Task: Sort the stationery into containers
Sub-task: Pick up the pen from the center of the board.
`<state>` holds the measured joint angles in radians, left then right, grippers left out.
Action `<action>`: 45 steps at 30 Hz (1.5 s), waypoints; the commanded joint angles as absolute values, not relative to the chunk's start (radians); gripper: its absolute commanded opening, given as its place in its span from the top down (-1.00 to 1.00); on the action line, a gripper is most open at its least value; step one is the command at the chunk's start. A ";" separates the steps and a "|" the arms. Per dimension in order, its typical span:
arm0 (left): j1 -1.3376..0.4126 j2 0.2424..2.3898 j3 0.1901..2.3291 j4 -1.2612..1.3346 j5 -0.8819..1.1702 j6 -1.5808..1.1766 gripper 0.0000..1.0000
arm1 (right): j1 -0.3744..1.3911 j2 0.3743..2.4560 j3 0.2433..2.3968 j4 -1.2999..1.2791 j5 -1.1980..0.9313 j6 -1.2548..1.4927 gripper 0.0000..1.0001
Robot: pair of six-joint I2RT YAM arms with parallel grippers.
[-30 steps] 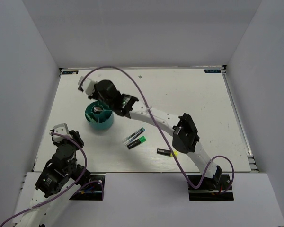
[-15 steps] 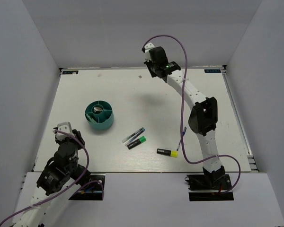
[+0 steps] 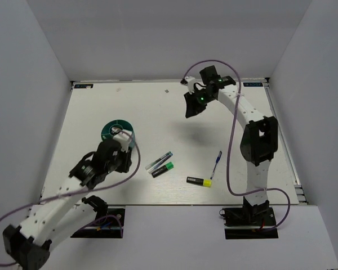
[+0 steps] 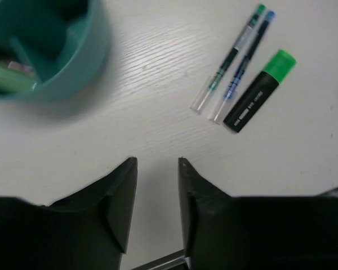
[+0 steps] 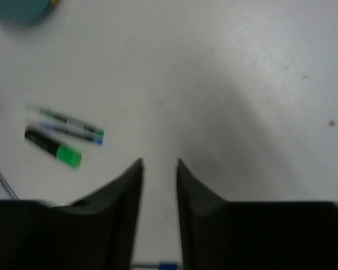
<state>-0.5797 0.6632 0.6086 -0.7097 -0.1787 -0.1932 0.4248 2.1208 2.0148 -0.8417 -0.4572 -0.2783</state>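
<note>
Left gripper [image 4: 158, 162], jaws narrow and empty, hovers beside the teal organiser [image 4: 87, 53]; next it likely must widen over the green-black highlighter [image 4: 259, 93].

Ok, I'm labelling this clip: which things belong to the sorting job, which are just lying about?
Job: round teal plastic organiser; green-black highlighter; yellow-black highlighter; teal-capped clear pen; blue-capped clear pen; slim blue pen.
Lying about: small dark speck near far edge; blue corner label.
</note>
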 commanded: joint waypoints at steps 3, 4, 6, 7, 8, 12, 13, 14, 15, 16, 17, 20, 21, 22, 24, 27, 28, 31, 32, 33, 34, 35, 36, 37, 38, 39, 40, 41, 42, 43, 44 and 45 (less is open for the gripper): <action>-0.644 0.981 0.831 -0.655 0.121 -0.109 -0.31 | 0.368 1.818 1.731 -1.025 -0.756 -0.505 1.00; -0.666 1.085 0.866 -0.646 0.112 -0.097 -0.33 | 0.364 1.798 1.624 -1.017 -0.746 -0.508 1.00; -0.695 1.152 0.909 -0.631 0.115 -0.081 -0.30 | 0.342 1.723 1.563 -0.991 -0.735 -0.489 1.00; -0.702 1.217 0.961 -0.627 0.112 -0.075 -0.22 | 0.322 1.707 1.515 -0.991 -0.750 -0.495 1.00; -0.709 1.274 0.974 -0.621 0.112 -0.074 -0.09 | 0.321 1.677 1.470 -0.974 -0.753 -0.491 1.00; -0.729 1.446 1.048 -0.565 0.094 -0.077 0.46 | 0.279 1.606 1.356 -0.919 -0.798 -0.433 0.98; -0.733 1.463 1.061 -0.554 0.086 -0.075 0.41 | 0.266 1.595 1.345 -0.907 -0.807 -0.414 0.98; -0.741 1.514 1.074 -0.539 0.081 -0.074 0.35 | 0.261 1.588 1.316 -0.902 -0.821 -0.404 0.98; -0.742 1.531 1.084 -0.532 0.077 -0.074 0.26 | 0.250 1.583 1.304 -0.888 -0.833 -0.399 0.95; -0.742 1.546 1.092 -0.529 0.078 -0.072 0.23 | 0.241 1.565 1.295 -0.876 -0.838 -0.393 0.95; -0.744 1.590 1.118 -0.526 0.074 -0.074 0.23 | 0.236 1.560 1.269 -0.873 -0.848 -0.382 0.95; -0.744 1.643 1.141 -0.514 0.074 -0.063 0.23 | 0.221 1.537 1.253 -0.873 -0.848 -0.387 0.93; -0.744 1.664 1.147 -0.511 0.077 -0.063 0.23 | 0.221 1.528 1.247 -0.876 -0.845 -0.388 0.93; -0.744 1.670 1.153 -0.506 0.077 -0.061 0.23 | 0.218 1.520 1.240 -0.871 -0.845 -0.393 0.93; -0.747 1.710 1.164 -0.500 0.072 -0.060 0.23 | 0.204 1.511 1.223 -0.864 -0.850 -0.391 0.90; -0.750 1.729 1.177 -0.485 0.032 -0.054 0.23 | 0.189 1.508 1.220 -0.867 -0.877 -0.394 0.90; -0.750 1.741 1.174 -0.483 0.029 -0.051 0.23 | 0.183 1.512 1.218 -0.868 -0.879 -0.396 0.90; -0.747 1.759 1.177 -0.486 0.025 -0.045 0.23 | 0.170 1.516 1.218 -0.879 -0.891 -0.407 0.87; -0.747 1.766 1.178 -0.486 0.023 -0.044 0.23 | 0.166 1.517 1.216 -0.884 -0.893 -0.408 0.87; -0.746 1.770 1.175 -0.486 0.025 -0.043 0.23 | 0.155 1.517 1.218 -0.882 -0.899 -0.413 0.87; -0.746 1.773 1.174 -0.488 0.020 -0.041 0.23 | 0.152 1.519 1.218 -0.885 -0.902 -0.414 0.87; -0.746 1.778 1.173 -0.485 0.018 -0.041 0.23 | 0.152 1.519 1.215 -0.887 -0.907 -0.416 0.87; -0.746 1.781 1.173 -0.483 0.009 -0.040 0.23 | 0.143 1.519 1.218 -0.888 -0.910 -0.416 0.87; -0.746 1.787 1.170 -0.480 0.005 -0.041 0.23 | 0.143 1.519 1.215 -0.890 -0.917 -0.417 0.87; -0.746 1.792 1.172 -0.480 0.005 -0.037 0.23 | 0.132 1.520 1.215 -0.891 -0.925 -0.419 0.87; -0.744 1.792 1.172 -0.477 0.005 -0.037 0.23 | 0.133 1.520 1.215 -0.893 -0.928 -0.419 0.87; -0.742 1.799 1.172 -0.476 0.006 -0.035 0.23 | 0.126 1.520 1.215 -0.896 -0.937 -0.420 0.87; -0.741 1.804 1.170 -0.476 0.006 -0.037 0.23 | 0.121 1.519 1.215 -0.896 -0.940 -0.420 0.85; -0.741 1.805 1.172 -0.471 0.006 -0.037 0.23 | 0.123 1.517 1.213 -0.899 -0.943 -0.422 0.85; -0.741 1.809 1.164 -0.471 0.006 -0.032 0.23 | 0.098 1.519 1.213 -0.900 -0.946 -0.425 0.85; -0.741 1.812 1.163 -0.471 -0.020 -0.037 0.23 | 0.115 1.520 1.213 -0.905 -0.948 -0.425 0.85; -0.742 1.812 1.161 -0.469 -0.032 -0.035 0.23 | 0.112 1.519 1.215 -0.905 -0.950 -0.425 0.85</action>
<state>-0.7425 1.8164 1.1439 -0.4904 0.0051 -0.0448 0.1211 1.5326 1.2266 -0.8886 -0.9020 -0.4046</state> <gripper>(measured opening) 0.386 0.077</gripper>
